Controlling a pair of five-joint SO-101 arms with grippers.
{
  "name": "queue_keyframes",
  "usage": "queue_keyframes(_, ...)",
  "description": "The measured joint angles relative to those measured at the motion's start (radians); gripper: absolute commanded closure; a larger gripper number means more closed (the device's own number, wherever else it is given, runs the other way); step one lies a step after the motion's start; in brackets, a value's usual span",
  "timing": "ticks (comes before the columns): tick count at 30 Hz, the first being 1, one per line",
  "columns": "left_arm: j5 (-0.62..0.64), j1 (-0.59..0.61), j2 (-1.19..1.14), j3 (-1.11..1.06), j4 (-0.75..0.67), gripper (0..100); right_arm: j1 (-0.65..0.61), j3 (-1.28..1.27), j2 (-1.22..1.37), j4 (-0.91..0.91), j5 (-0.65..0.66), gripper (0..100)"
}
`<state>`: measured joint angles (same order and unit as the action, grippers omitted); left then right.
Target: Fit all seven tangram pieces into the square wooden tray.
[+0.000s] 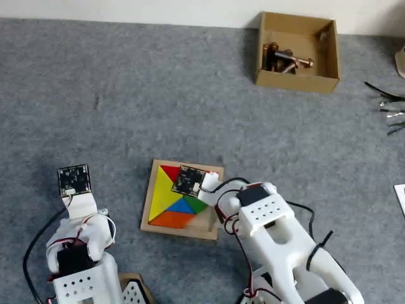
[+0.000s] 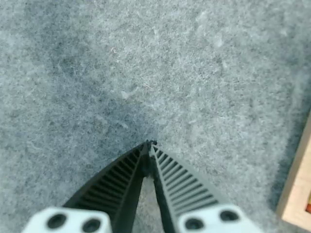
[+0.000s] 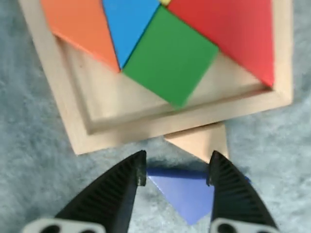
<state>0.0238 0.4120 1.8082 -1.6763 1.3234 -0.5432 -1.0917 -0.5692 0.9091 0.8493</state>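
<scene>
showing square wooden tray [image 1: 180, 232] lying on grey felt between the arms, holding yellow piece [image 1: 163, 190], red piece [image 3: 228, 34], blue piece [image 3: 129, 24], orange piece [image 3: 80, 24], green piece [image 3: 170, 60]; tan triangle [image 3: 201, 141] sitting outside against tray rim, violet triangle [image 3: 187, 191] just beside it; right gripper [image 3: 177, 167] hanging over violet triangle, jaws apart; left gripper [image 2: 149, 144] pointing at bare felt near tray corner, jaws pressed together; cardboard box [image 1: 294, 81] sitting far back
</scene>
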Motion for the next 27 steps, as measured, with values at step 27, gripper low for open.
queue_keyframes(27, 0.000, 0.000, 0.000, 0.000, 0.000, 99, 0.005, -0.133, -0.048, -0.219, 0.031, 80.0)
